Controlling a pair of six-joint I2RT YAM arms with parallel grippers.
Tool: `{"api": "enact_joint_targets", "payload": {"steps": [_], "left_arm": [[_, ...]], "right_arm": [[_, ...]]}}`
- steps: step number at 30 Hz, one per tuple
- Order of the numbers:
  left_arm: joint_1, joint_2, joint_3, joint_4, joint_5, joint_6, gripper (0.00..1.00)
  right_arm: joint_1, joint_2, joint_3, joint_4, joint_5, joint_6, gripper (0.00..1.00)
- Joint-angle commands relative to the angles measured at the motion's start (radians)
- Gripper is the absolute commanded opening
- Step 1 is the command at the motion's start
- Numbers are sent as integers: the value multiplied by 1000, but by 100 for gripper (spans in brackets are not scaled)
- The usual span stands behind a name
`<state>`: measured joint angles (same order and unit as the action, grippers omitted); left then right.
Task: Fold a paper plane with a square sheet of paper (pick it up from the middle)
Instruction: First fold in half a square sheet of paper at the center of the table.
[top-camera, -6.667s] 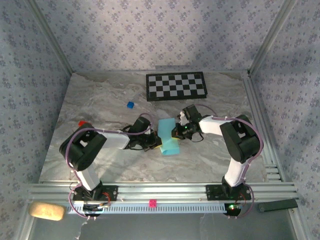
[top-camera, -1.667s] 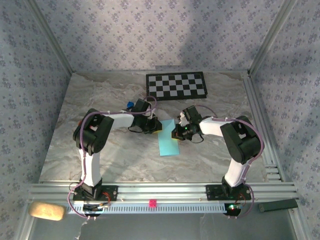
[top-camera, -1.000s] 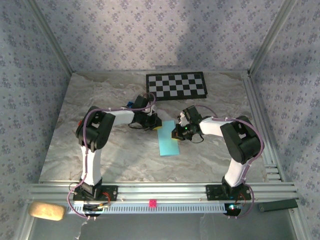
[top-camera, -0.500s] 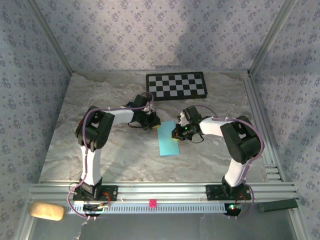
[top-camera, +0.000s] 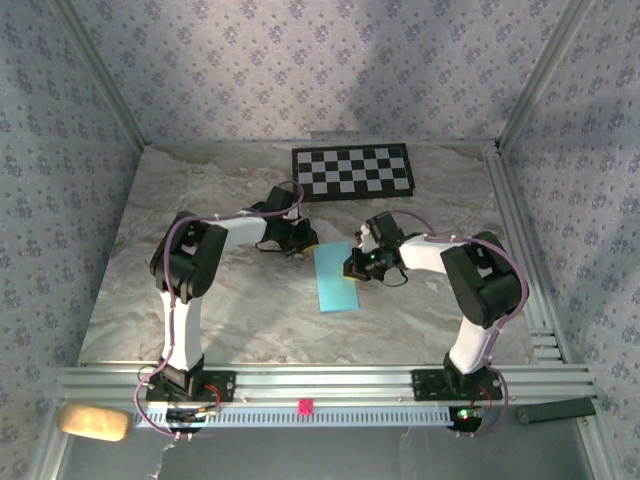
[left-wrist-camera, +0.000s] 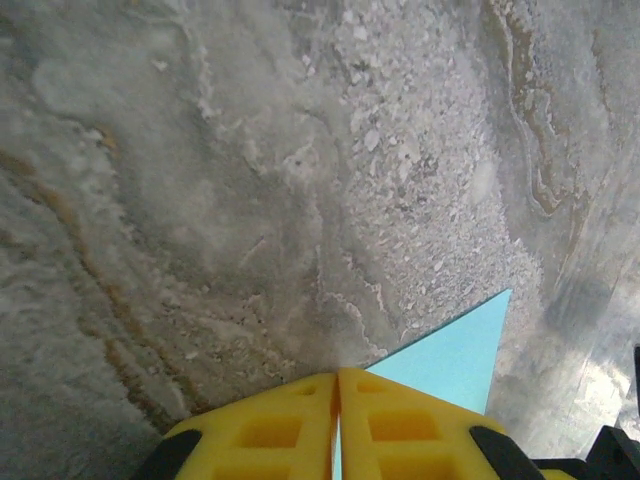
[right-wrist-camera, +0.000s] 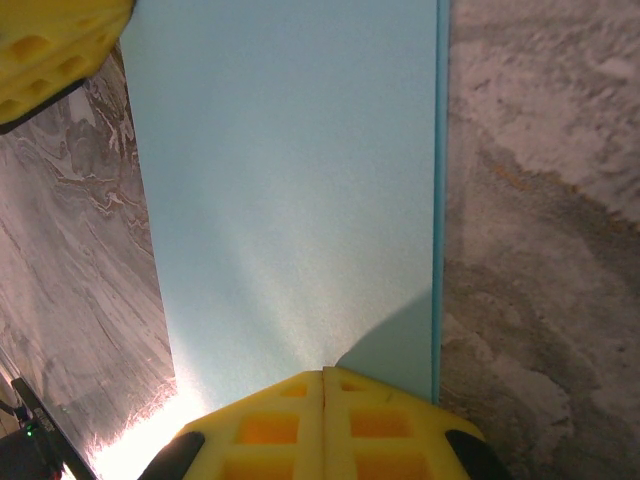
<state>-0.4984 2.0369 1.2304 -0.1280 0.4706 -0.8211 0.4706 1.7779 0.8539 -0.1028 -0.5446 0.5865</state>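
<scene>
The square sheet of paper (top-camera: 335, 280) is light blue and lies flat on the marble table as a narrow rectangle folded in half. Its doubled long edge (right-wrist-camera: 438, 200) shows in the right wrist view. My left gripper (top-camera: 306, 243) is shut, its yellow fingertips (left-wrist-camera: 380, 395) down at the sheet's far left corner (left-wrist-camera: 455, 350). My right gripper (top-camera: 352, 268) is shut too. It rests on the sheet (right-wrist-camera: 290, 180) beside the right long edge, and its fingertips (right-wrist-camera: 370, 395) press the paper flat. The left gripper's finger (right-wrist-camera: 50, 45) shows at the far corner.
A black-and-white checkerboard (top-camera: 352, 172) lies at the back of the table. Metal rails (top-camera: 330, 385) run along the near edge, with a pink marker (top-camera: 305, 405) on them. A tan pad (top-camera: 95, 421) sits at the bottom left, off the table.
The left arm has swung from the sheet's near left side to its far left corner. It crept slightly farther back in the last second. The sheet now lies narrower and flat. The right gripper has held still.
</scene>
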Motion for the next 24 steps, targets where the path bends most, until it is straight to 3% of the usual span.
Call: {"api": "enact_joint_targets", "payload": {"steps": [1,17,24], "left_arm": [[44,21,14,-51,-184,-12,10],[-16,-158,-5,-81,-167,24,16],[-77,-205,-119,48,8,10,17]], "right_arm": [[-10,71,-71,-170,158,-16,0],[-7,71,-64,-169,158,-8,0],[-9,70,-62,-172,164,-9,0]]}}
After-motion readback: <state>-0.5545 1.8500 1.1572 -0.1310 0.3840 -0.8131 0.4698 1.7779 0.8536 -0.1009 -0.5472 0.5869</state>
